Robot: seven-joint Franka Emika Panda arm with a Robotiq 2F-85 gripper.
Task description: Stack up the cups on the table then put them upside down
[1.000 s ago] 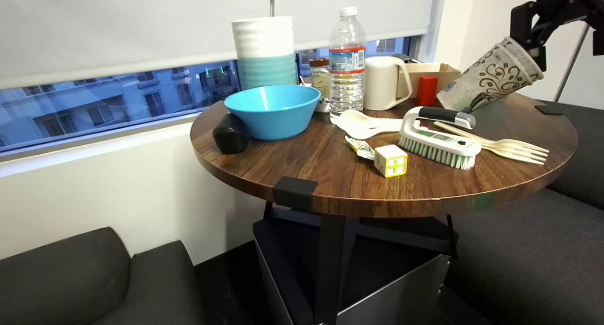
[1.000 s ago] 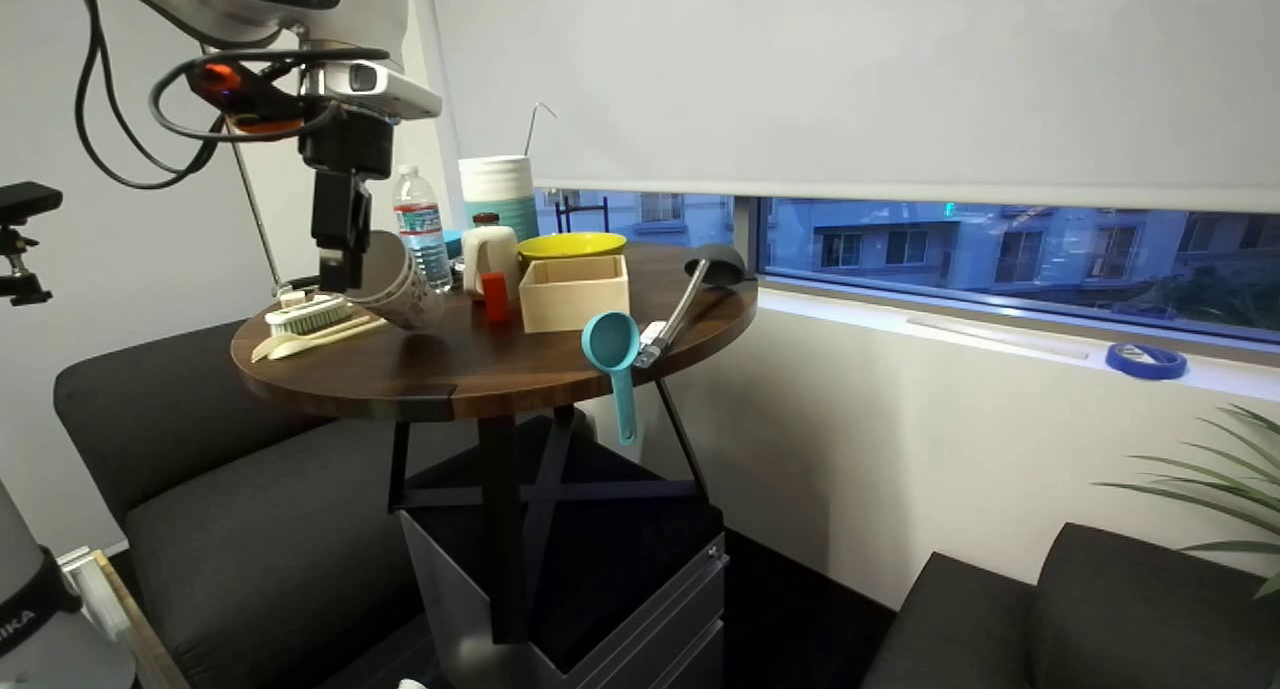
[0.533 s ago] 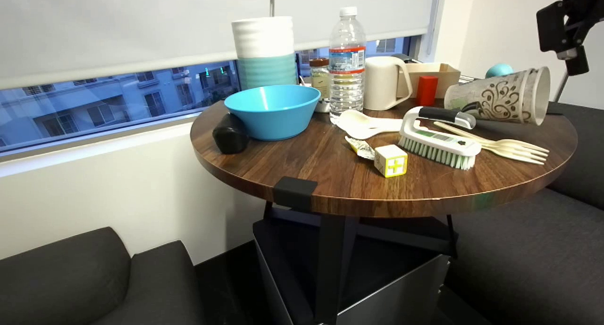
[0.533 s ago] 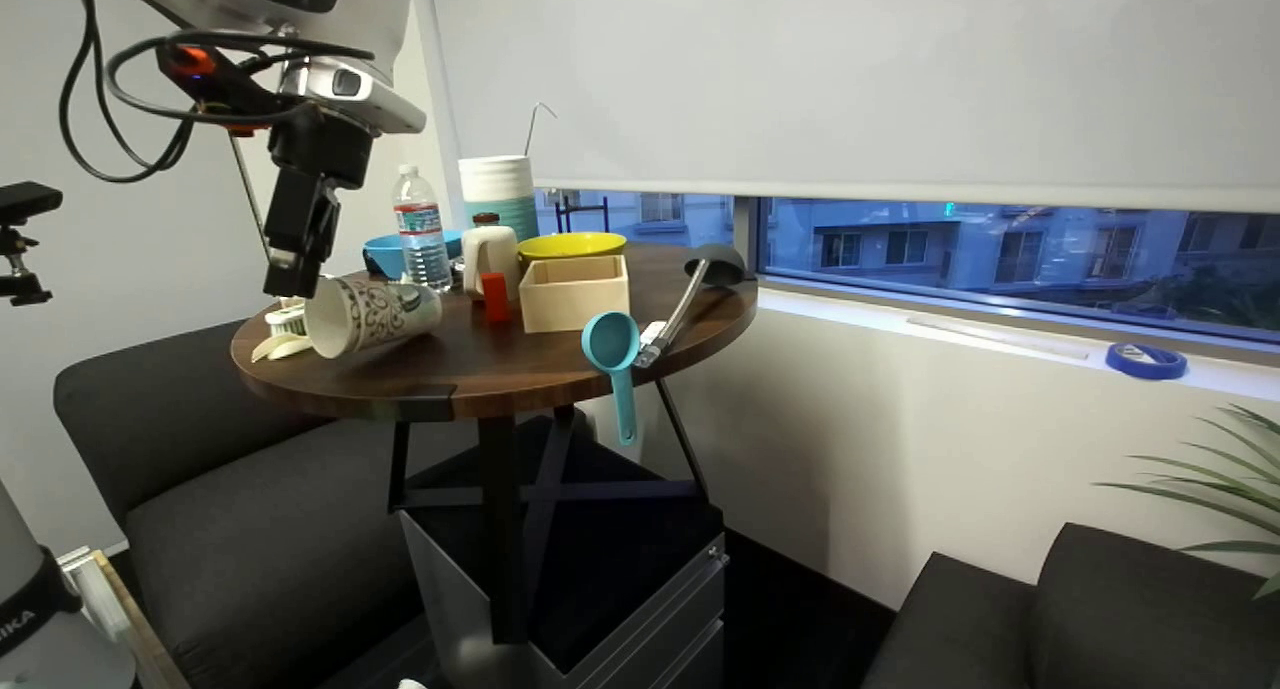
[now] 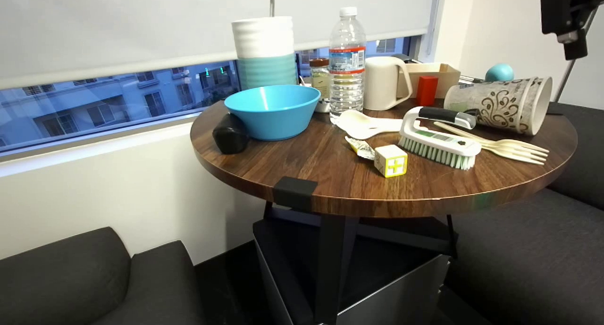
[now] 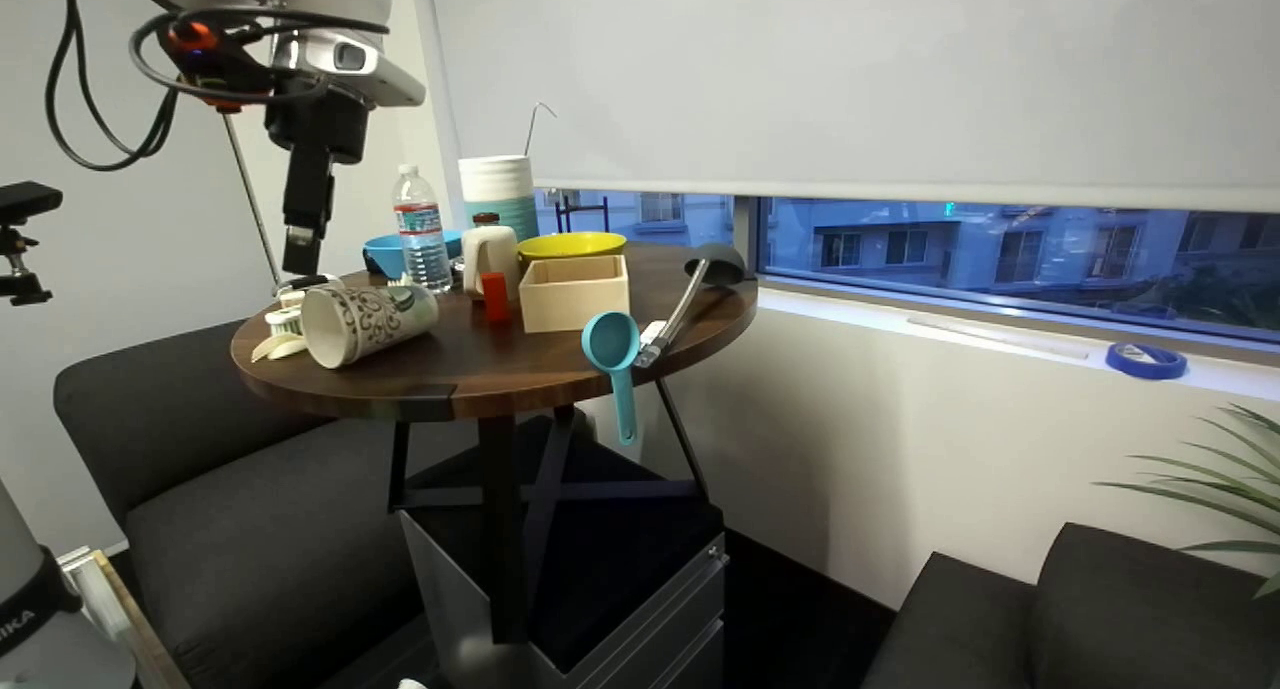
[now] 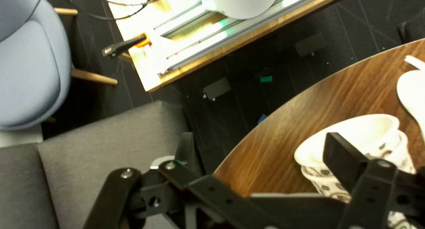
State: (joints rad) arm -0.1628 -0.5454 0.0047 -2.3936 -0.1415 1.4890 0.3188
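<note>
In an exterior view, on the front half of the round wooden table [image 5: 330,179], a toy block [image 5: 390,161] shows a yellow plus sign [image 5: 396,165]. Toward the table's back, the water bottle [image 5: 348,87] has a blue, red-edged label [image 5: 345,61] with a barcode [image 5: 361,59], its wording too small to read. Left of the table in an exterior view, the black band [image 6: 45,596] on the robot base [image 6: 65,649] has the white letters IKA [image 6: 18,624]. Right of the table, the print on a blue tape roll [image 6: 1147,370] cannot be made out.
</note>
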